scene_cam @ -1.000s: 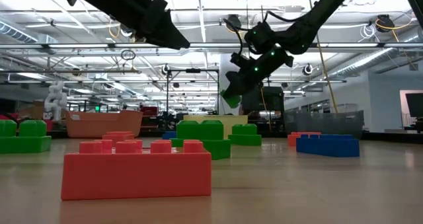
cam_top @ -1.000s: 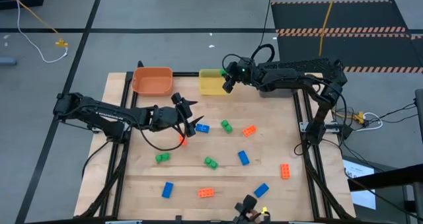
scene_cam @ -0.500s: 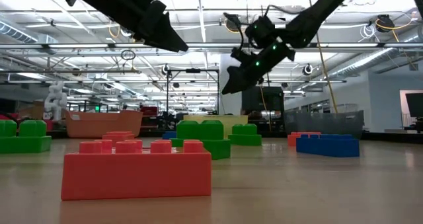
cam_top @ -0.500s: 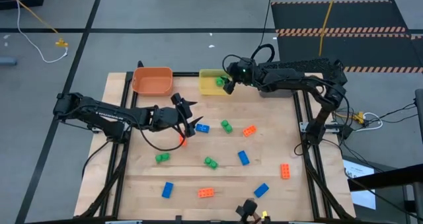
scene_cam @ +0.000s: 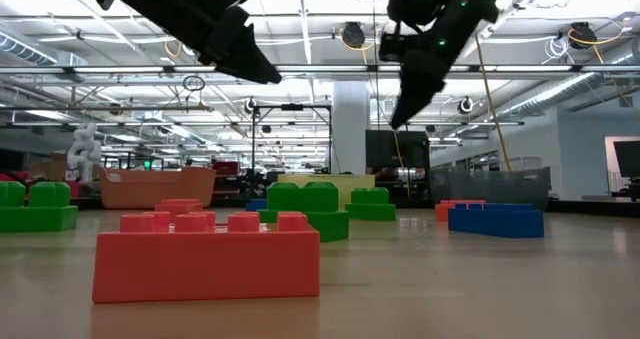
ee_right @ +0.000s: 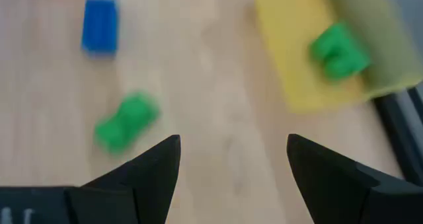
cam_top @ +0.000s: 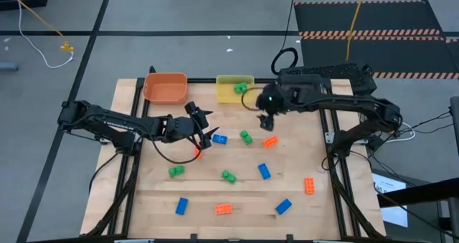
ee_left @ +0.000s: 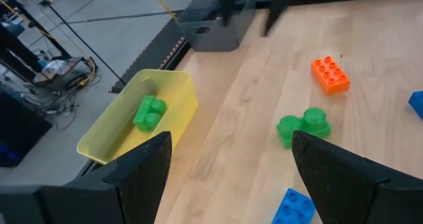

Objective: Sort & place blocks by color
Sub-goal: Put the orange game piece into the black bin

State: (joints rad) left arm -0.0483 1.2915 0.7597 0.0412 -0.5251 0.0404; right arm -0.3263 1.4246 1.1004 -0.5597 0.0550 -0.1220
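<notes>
Small studded blocks lie scattered on the wooden table: blue [cam_top: 220, 138], green [cam_top: 245, 136], orange [cam_top: 270, 142], and more toward the near edge. One green block [cam_top: 240, 89] lies inside the yellow bin [cam_top: 228, 92]. My right gripper [cam_top: 267, 121] is open and empty. It hovers above the table just far of the orange block; its wrist view shows a green block [ee_right: 125, 121] below. My left gripper [cam_top: 208, 122] is open and empty, held above the table beside the blue block, with an orange block [cam_top: 199, 152] near it.
An orange bin [cam_top: 166, 87] stands at the far edge left of the yellow bin, and a grey bin [ee_left: 215, 29] right of it, under my right arm. Black frame rails run along the table's left and right sides. Bare wood lies between the scattered blocks.
My right gripper let go of a green block over the yellow bin, and the block now lies inside it. The gripper then swung away from the bin toward the table's near and right side, over the middle blocks. My left arm kept still.
</notes>
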